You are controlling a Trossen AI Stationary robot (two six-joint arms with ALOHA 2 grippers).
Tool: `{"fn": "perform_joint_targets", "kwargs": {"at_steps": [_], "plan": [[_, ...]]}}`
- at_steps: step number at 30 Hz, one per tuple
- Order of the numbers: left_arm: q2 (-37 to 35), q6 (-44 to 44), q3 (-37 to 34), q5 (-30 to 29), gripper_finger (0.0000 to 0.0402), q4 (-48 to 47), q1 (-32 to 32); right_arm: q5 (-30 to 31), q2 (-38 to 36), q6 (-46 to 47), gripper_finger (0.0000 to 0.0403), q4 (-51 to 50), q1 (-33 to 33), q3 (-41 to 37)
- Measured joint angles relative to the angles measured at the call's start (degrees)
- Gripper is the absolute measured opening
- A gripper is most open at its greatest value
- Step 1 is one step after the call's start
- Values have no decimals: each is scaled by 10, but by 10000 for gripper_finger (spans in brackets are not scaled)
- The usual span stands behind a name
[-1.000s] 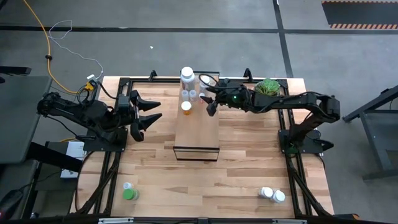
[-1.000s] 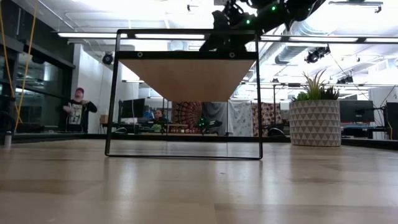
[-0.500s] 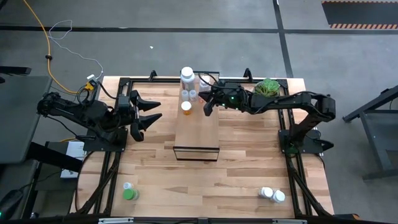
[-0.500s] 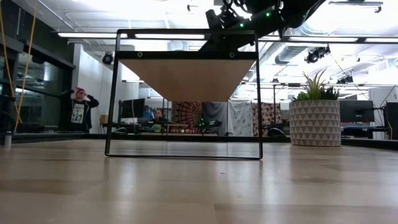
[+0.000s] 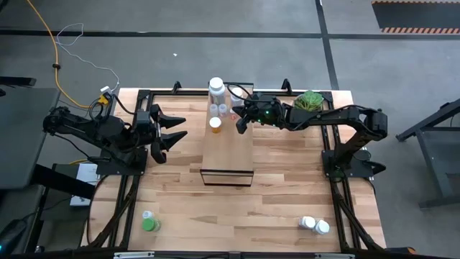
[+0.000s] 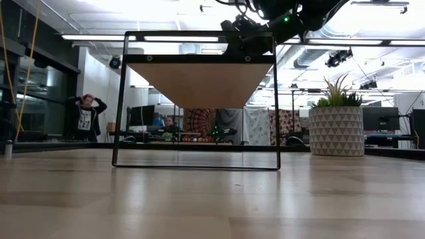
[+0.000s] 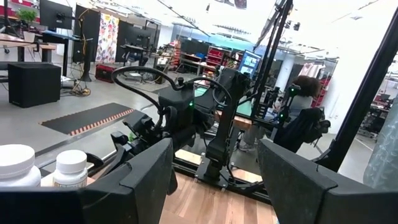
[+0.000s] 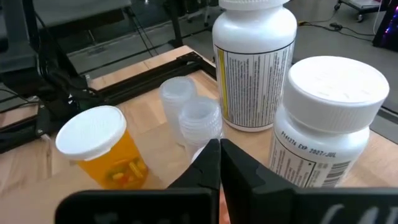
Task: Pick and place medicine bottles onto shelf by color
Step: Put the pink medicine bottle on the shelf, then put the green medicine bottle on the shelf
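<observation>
Since the earlier frame the right hand [image 5: 238, 126] has slid a little toward the bottles at the far end of the shelf [image 5: 228, 151] and pressed its fingers [image 8: 214, 163] together on nothing, right beside a small white bottle [image 8: 323, 118] and near the orange bottle [image 5: 215, 124], the clear vials [image 8: 189, 115] and the tall white bottle [image 5: 216, 87]. On the desk [image 5: 287, 187], well apart from the shelf, a green bottle [image 5: 149, 224] stands at the near left and two white-capped bottles [image 5: 315, 224] at the near right. Off the shelf's left side the left hand [image 5: 171, 136] waits with its fingers spread, empty.
</observation>
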Motion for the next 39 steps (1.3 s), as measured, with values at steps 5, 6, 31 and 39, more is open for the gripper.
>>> {"fn": "perform_joint_targets", "kwargs": {"at_steps": [5, 6, 31, 39], "plan": [[0, 0, 0, 0, 223, 0, 0, 0, 0, -4, 0, -8, 0, 0], [0, 0, 0, 0, 223, 0, 0, 0, 0, -4, 0, -10, 0, 0], [0, 0, 0, 0, 223, 0, 0, -8, -22, -19, 0, 7, -5, -1], [0, 0, 0, 3, 223, 0, 0, -67, -120, -17, 0, -11, -7, -1]]}}
